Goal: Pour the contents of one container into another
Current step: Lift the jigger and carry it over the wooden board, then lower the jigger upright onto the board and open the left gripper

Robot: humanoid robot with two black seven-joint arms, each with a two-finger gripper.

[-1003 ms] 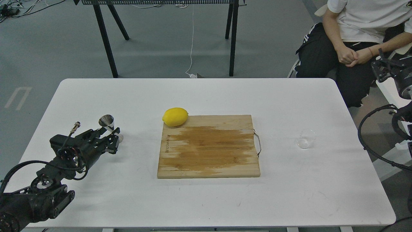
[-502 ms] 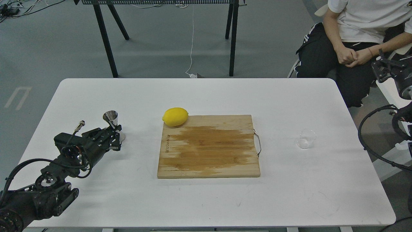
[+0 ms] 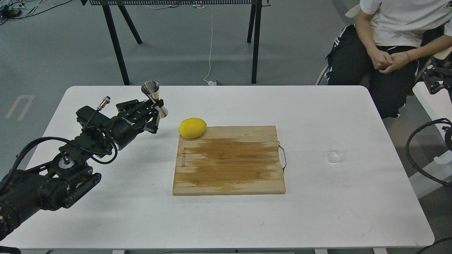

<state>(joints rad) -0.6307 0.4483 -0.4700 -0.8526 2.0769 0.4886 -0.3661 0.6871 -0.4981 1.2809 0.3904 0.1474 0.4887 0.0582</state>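
Since the earlier frame the left gripper (image 3: 154, 110) has carried the steel jigger (image 3: 154, 99) up and farther right, clamped at its narrow waist. It looks light, rigid, slippery. At right, the glass cup (image 3: 335, 152), clear and fragile, stands untouched. The right gripper's state cannot be told.
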